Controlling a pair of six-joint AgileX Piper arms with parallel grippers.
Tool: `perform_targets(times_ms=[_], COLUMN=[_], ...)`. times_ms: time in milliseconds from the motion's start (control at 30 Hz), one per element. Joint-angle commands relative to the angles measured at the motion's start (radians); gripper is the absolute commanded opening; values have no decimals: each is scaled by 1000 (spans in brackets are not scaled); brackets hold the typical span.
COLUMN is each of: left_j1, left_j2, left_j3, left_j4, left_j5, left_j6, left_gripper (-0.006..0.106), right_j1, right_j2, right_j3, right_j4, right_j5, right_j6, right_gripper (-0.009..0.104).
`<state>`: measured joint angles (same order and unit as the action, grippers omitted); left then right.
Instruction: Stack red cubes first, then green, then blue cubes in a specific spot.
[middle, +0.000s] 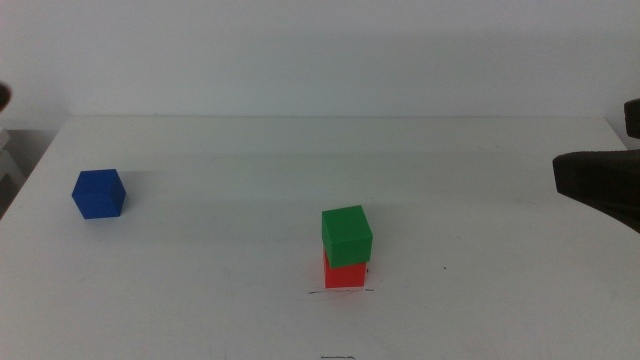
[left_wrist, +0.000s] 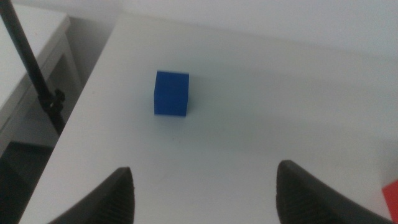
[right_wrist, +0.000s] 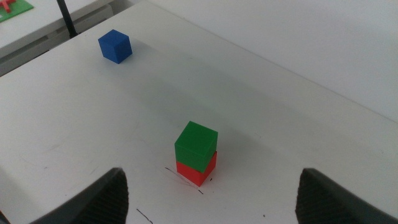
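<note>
Bring left end effector (left_wrist: 202, 193), wide open and empty, squarely over blue cube (left_wrist: 171, 93); grip opposite faces, then set gently on green cube (middle: 346, 234).

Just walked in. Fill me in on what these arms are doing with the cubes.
A color stack is partly built: the green cube sits on the red cube near the table's front middle. The blue cube stands alone at the far left, unheld. The left gripper is open and pointed at the blue cube, short of it. The right gripper, also open, waits off to the right.
</note>
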<state>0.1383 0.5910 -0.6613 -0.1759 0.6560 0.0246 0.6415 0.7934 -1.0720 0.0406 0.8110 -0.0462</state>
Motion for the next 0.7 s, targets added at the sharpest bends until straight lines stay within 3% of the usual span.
perform_targets(times_ms=[0,267,567,667], left_j1=[1,1,1,1], left_j2=[45,136,429,557], left_j3=[-69,-103,-380,-484], left_j4=[-11,-10,55,79], left_j5=[-7,66,286,354], left_j6=[18,4,12,13], left_gripper=[75,75,75,82], right_j1=[-9,-9,-9,-9], right_j2=[-4,-4,-4,-4], right_j3=[-29,-29,-29,-29], right_j4=[-5,-5,-5,-5], right_j5=[-72,-72,-72,-72], right_j6=[-12,-12,-12,-12], right_gripper=[94,94,94,94])
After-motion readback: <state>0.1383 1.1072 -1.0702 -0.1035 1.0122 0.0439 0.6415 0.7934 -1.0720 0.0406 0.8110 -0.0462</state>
